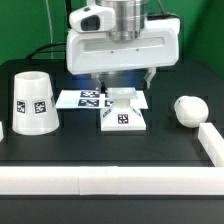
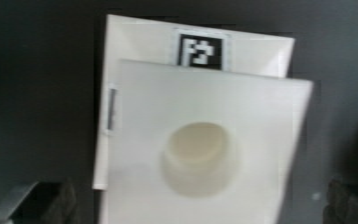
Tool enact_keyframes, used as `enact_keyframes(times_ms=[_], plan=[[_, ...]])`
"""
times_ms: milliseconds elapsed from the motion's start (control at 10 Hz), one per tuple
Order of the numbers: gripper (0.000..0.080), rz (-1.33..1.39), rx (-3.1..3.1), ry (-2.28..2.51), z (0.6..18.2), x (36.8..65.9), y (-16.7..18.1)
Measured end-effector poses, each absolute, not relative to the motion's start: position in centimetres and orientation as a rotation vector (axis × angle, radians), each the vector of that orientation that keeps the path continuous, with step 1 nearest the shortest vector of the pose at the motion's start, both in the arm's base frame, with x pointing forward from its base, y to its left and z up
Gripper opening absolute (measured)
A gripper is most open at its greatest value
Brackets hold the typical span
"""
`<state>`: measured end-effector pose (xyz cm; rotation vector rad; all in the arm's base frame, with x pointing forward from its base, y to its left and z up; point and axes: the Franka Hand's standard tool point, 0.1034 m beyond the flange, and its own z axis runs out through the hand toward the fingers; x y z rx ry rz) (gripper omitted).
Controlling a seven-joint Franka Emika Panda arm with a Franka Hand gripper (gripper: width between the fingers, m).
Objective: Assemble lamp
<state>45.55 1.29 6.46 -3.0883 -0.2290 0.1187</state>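
lamp base [image 1: 124, 115] flat, socket [image 2: 201, 155] up, tagged side facing exterior camera; pincer [image 1: 122, 88] open over it.

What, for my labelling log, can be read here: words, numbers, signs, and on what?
No words, numbers or brands can be read.
On the lamp shade: black-and-white square tag, pattern only.
On the lamp base: same kind of tag.
On the marker board: several such tags, blurred.
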Motion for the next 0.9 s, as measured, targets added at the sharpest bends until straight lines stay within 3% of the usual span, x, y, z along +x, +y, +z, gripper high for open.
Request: enact_keyframes(times_ms=[700,900], plan=[[0.0699,0.121,-3.087,-0.261,5.7,45.4,1.0],[0.0699,0.123,-3.084,-0.290,4.8,45.2,0.8]])
